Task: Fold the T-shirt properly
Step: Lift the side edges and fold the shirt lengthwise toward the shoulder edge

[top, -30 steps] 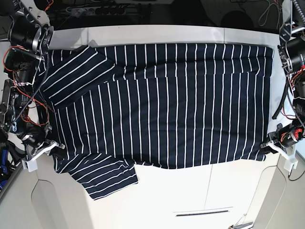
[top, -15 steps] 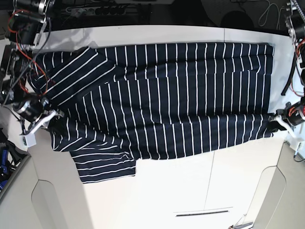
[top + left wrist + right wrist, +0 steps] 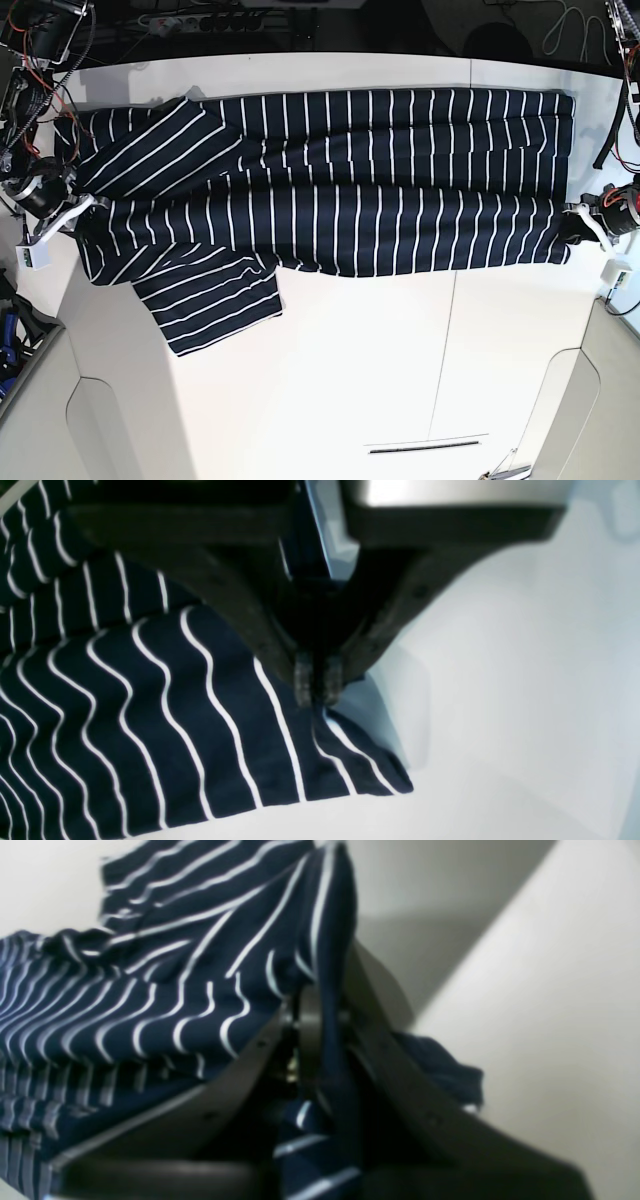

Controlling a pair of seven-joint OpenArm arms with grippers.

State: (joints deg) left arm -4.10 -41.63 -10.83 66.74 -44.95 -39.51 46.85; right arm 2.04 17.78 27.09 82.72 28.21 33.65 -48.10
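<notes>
Lengthwise across the white worktop [image 3: 330,370], the T-shirt [image 3: 330,190] lies spread with its long axis running side to side, its far hem close to the back edge and one sleeve trailing toward the front-left part of the surface. Each arm pinches one end of the near edge: the left gripper [image 3: 317,680], at the right-hand edge in the overhead view [image 3: 583,222], has its fingers clamped narrow on a corner of striped cloth, and the right gripper [image 3: 72,212], at the left-hand edge, is closed on a bunched fold, cloth rising between its fingers in the wrist view [image 3: 320,1040]. The held edge sits roughly midway between front and back, so the body of the shirt lies away from both grippers toward the back edge; the fold likely calls for carrying that edge over to meet the far hem. Bare worktop opens wide toward the front, while cables and arm hardware crowd both back corners.
</notes>
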